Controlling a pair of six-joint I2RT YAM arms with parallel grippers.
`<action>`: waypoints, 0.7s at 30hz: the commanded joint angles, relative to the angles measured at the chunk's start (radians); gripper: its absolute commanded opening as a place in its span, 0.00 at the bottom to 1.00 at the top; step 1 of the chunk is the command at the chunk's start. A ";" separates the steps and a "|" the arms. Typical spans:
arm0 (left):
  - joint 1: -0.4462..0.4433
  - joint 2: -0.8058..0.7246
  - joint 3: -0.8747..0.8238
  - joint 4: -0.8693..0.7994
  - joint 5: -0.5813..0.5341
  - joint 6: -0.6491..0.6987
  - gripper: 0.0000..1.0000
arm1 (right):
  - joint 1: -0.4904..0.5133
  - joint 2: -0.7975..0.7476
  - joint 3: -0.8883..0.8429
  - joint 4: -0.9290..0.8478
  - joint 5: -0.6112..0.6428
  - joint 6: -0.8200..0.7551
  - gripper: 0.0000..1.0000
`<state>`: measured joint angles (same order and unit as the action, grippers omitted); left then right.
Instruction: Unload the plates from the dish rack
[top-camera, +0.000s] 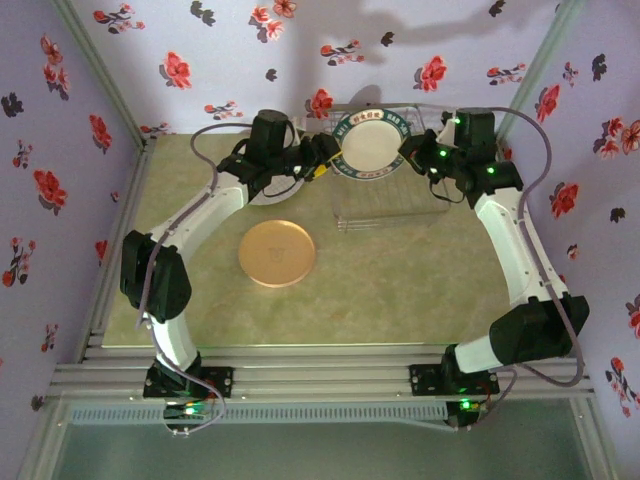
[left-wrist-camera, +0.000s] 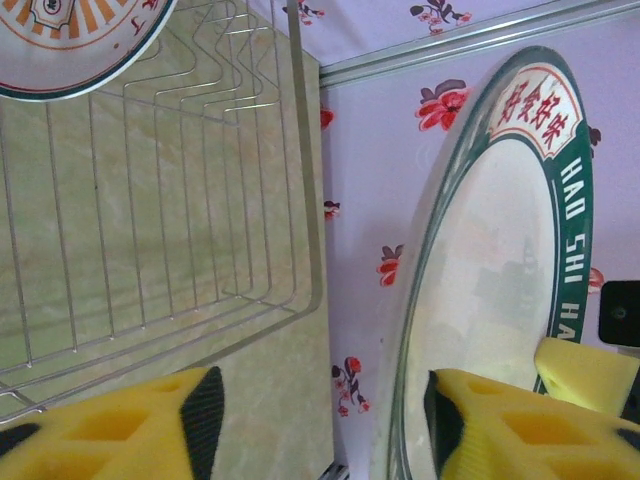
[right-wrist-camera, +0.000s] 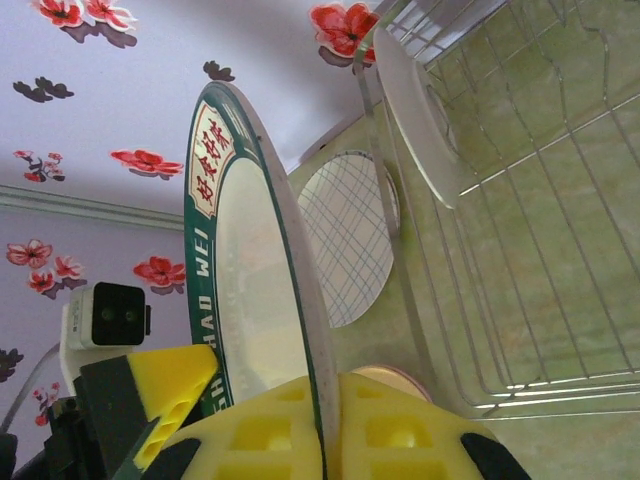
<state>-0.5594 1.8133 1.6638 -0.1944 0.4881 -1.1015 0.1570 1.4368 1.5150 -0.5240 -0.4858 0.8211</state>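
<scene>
Right gripper (right-wrist-camera: 322, 410) is clamped on the rim of the green plate (right-wrist-camera: 255, 280), a finger on each side, plate standing on edge. Left gripper (left-wrist-camera: 322, 415) is spread wide with nothing gripped. One finger sits just beside that plate's face, the other out over the rack (left-wrist-camera: 310, 200).

The top view puts the green plate over the rack's far end, between the two grippers. Can't tell if it touches the wires.

The left wrist cam catches a white plate (left-wrist-camera: 60, 40) with an orange centre leaning in the rack. The right wrist cam gets the back of that one, plus a checked plate (right-wrist-camera: 345, 240) flat on the table (top-camera: 400, 280) beside the rack. Whole only from above: an orange plate (top-camera: 277, 253) on the table, apart from the rack.

Count: four plates, one rack, two grippers.
</scene>
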 joint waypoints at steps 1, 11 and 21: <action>-0.006 0.009 0.023 0.021 0.018 -0.006 0.50 | -0.002 -0.001 -0.008 0.090 -0.051 0.040 0.00; -0.005 -0.018 -0.014 0.037 0.013 -0.016 0.00 | -0.001 -0.004 -0.039 0.109 -0.081 0.051 0.00; 0.046 -0.131 -0.127 0.107 0.018 -0.017 0.00 | 0.001 -0.034 -0.012 -0.036 0.004 -0.093 0.63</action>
<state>-0.5426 1.7550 1.5635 -0.1295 0.5011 -1.1423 0.1558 1.4384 1.4731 -0.5110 -0.5186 0.7948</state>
